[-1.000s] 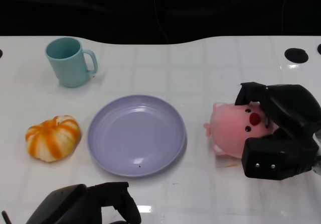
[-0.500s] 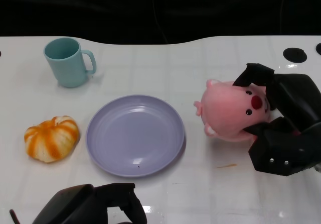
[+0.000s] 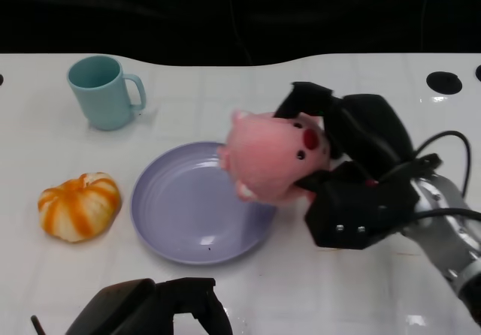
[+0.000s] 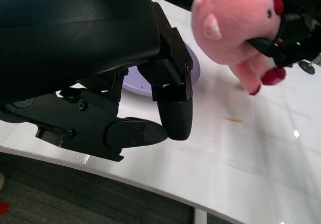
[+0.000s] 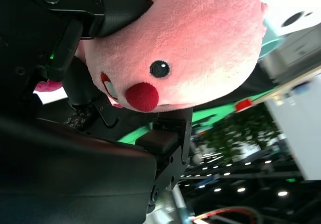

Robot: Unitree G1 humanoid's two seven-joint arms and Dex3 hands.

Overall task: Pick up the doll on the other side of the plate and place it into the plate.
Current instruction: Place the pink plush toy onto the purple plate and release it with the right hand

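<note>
On the white counter [image 3: 301, 290], an orange-and-white striped plush pumpkin [image 3: 79, 206] lies at 9 o'clock of the round lilac plate [image 3: 180, 222], a teal ceramic mug [image 3: 101, 92] at 11 o'clock. The left hand [image 3: 161, 309], fingers curled in on nothing, rests at 6 o'clock. The right hand [image 3: 349, 173] grasps the pink plush pig doll [image 3: 274, 155], held above the plate's 3 o'clock rim.

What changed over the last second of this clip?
The right robot hand, gripping the pink doll throughout, lifted it off the table and carried it left to the plate's right rim. The left robot hand shifted slightly right. Plate, mug and pumpkin stayed put.
</note>
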